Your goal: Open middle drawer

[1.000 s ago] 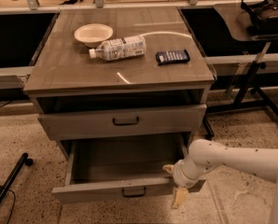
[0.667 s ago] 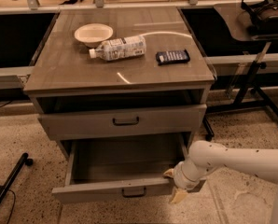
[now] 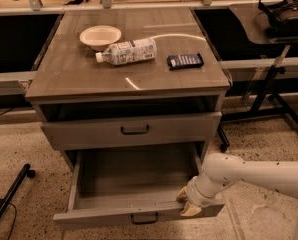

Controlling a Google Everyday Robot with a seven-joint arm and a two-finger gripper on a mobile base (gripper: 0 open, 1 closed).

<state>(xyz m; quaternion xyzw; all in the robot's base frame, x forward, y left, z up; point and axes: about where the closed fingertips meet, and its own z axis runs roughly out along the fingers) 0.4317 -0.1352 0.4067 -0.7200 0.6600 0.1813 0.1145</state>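
The top drawer is a grey-brown wood-grain front with a small dark bar handle, and it sits shut in the cabinet. Above it is a dark, shallow slot under the cabinet top. Below it the middle drawer is pulled far out, and its inside is bare. My gripper is on the end of the white arm, which comes in from the right. It is at the right front corner of the open middle drawer, well below and to the right of the top drawer's handle.
On the cabinet top are a cream bowl, a plastic bottle lying on its side and a dark flat packet. A side table with a black strapped object stands at the right on wheeled legs. A black wheeled leg lies on the floor at the left.
The middle drawer's front has come a little farther out toward the camera. My gripper has stayed at its right front corner and shifted slightly with it. The top drawer has not moved.
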